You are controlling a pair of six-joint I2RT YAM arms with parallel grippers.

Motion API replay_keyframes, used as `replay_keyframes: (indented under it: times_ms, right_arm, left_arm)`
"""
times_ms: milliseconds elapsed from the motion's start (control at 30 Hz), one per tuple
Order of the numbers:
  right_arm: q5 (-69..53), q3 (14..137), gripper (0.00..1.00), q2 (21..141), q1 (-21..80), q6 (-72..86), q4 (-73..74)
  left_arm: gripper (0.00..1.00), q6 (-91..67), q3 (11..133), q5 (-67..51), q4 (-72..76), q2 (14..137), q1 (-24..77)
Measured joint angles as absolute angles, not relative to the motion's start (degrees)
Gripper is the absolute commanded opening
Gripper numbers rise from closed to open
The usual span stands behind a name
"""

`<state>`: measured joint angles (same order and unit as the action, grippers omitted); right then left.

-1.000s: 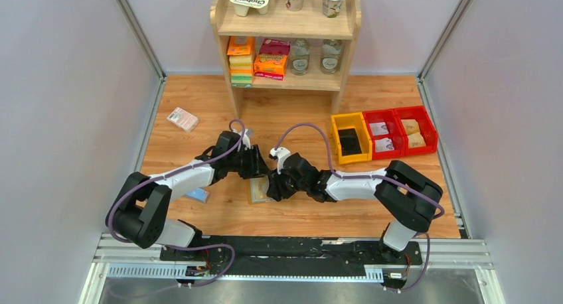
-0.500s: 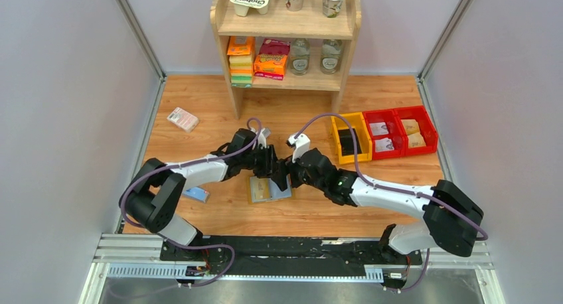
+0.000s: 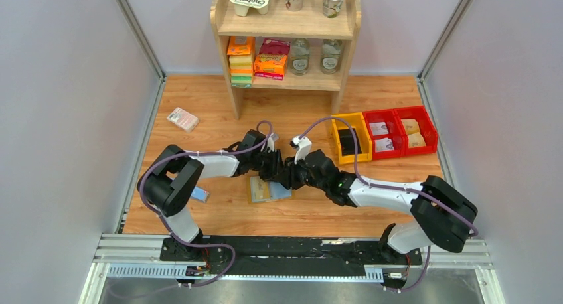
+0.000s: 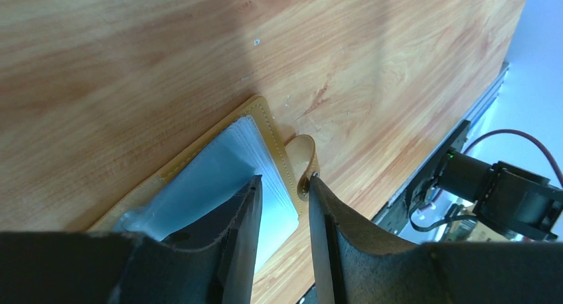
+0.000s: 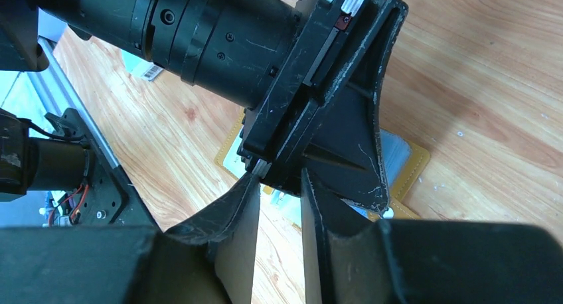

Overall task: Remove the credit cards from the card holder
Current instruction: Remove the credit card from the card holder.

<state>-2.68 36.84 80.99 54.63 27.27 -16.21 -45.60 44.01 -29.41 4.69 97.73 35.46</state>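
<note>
The tan card holder [image 3: 265, 190] lies open on the wooden table, its grey-blue inner panels [image 4: 219, 178] facing up. My left gripper [image 3: 274, 169] comes down on its far edge. In the left wrist view the jaws [image 4: 282, 182] stand part open astride the stitched edge, one fingertip [image 4: 317, 184] against the snap tab [image 4: 303, 159]. My right gripper [image 3: 287, 178] meets it from the right. Its jaws [image 5: 277, 179] are narrowly apart with table and part of the holder showing between them, close against the left gripper's body. A pale printed card face [image 5: 232, 161] shows in the holder; the credit cards are otherwise hidden.
A blue bar [image 3: 199, 194] lies left of the holder and a pink-white packet [image 3: 182, 119] at the far left. A wooden shelf [image 3: 285, 81] with boxes and jars stands at the back. Yellow [image 3: 350, 139] and red bins [image 3: 398, 131] sit to the right.
Both grippers have shifted right and met over the holder's far edge. The right arm has raised its gripper. Its jaws widened, then narrowed. The left jaws have closed a little.
</note>
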Motion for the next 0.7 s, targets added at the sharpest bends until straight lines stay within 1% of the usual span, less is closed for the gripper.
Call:
replay_keyframes:
  times_ms: [167,433,567,700]
  right_arm:
    - [-4.67,35.90,0.30,80.90,54.08,28.16,-19.49]
    - [-8.27,37.63,0.30,82.26,53.89,29.34,-26.98]
    - [-10.68,39.83,0.31,85.56,53.84,30.59,-31.38]
    - [-13.02,40.10,0.32,89.84,53.78,32.40,-29.04]
  left_arm:
    - [0.45,-41.63,45.69,-25.93,-1.21,95.07,35.14]
    - [0.48,-35.29,47.09,-18.44,-12.10,84.40,32.32]
    - [0.48,-33.36,47.18,-11.46,-18.48,78.30,30.57]
    - [0.50,-32.93,47.05,-3.51,-20.99,70.70,29.17]
